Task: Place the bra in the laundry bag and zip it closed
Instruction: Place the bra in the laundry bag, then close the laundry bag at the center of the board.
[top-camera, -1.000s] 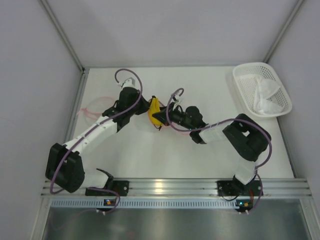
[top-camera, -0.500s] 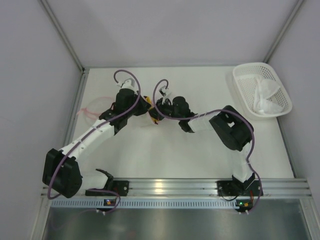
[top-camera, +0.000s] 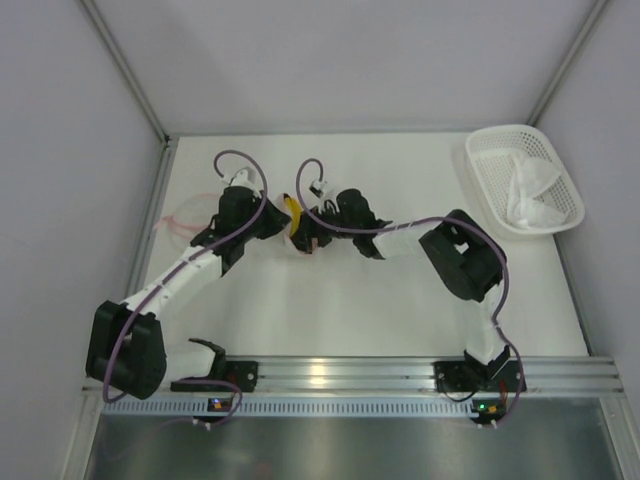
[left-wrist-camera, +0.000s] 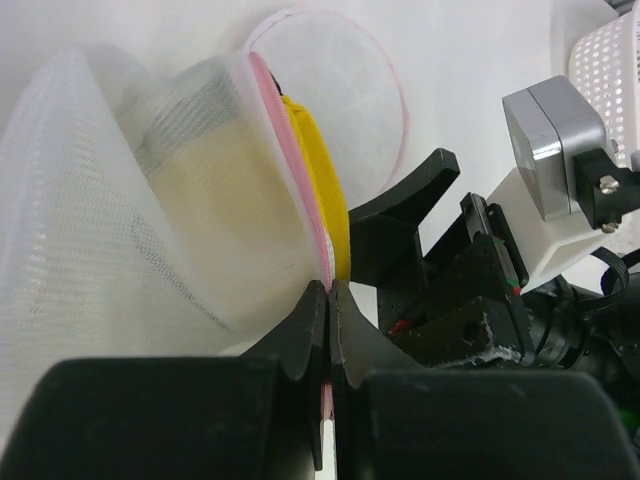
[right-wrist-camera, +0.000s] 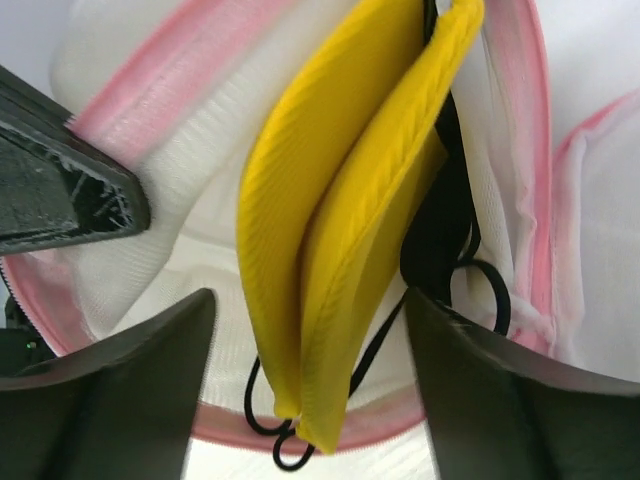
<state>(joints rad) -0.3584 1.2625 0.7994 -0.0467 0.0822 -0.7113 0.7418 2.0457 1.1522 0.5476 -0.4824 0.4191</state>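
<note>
L claw (left-wrist-camera: 328, 300) was pinched shut on the rim of the laundry bag (left-wrist-camera: 120, 230), at 9 o'clock from worktop (top-camera: 330, 310) ctr. R claw (right-wrist-camera: 310, 335) stood spread, the yellow bra (right-wrist-camera: 330, 200) between its fingers (right-wrist-camera: 110, 370), only partly in the mouth. Risk: black straps (right-wrist-camera: 285, 445) hanging past the rim at 6 o'clock could snag a finger & drag the bra out, or jam the zip.

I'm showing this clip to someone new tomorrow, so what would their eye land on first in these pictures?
First, the yellow bra, folded in the mouth of the white mesh laundry bag, centre of the overhead view, with the right pincer open either side of it. Next, the left pincer shut on the bag's pink rim. The white basket sits in the far right corner.
</note>
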